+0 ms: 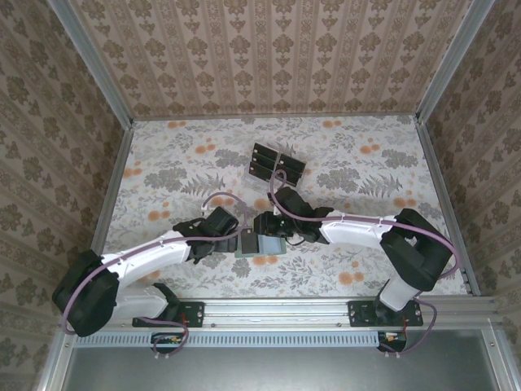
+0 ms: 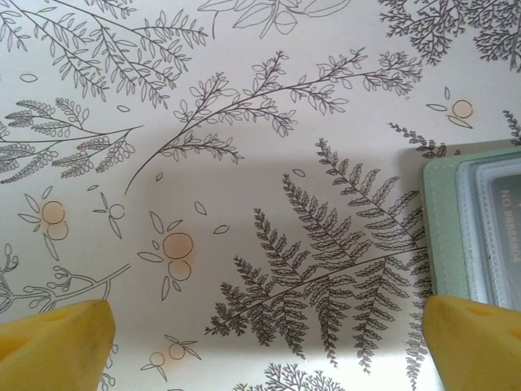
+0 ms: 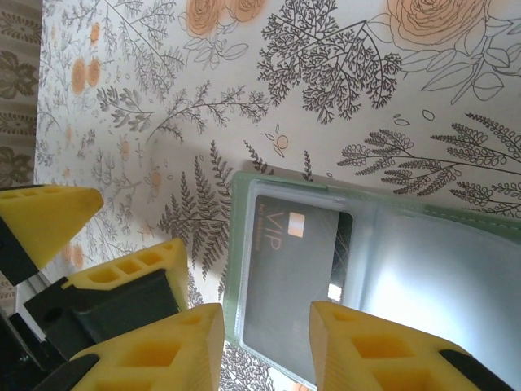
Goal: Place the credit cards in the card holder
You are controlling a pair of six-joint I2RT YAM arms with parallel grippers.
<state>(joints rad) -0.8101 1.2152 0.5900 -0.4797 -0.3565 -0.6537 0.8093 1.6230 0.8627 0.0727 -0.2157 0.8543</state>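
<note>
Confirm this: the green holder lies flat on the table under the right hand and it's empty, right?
Not empty: the right wrist view shows a dark VIP card inside the holder. The holder does lie flat on the table under the right hand.

In the right wrist view, a dark credit card (image 3: 285,277) lies under the clear window of the card holder (image 3: 241,244), in the lower middle of the frame. It bears "VIP" in pale letters, turned on their side. A finer line of print along its left edge is too small to read.

At the right edge of the left wrist view, the card (image 2: 503,236) in the holder (image 2: 440,232) bears sideways print starting "NO." and then a row of digits, mostly eights, not all certain.
</note>
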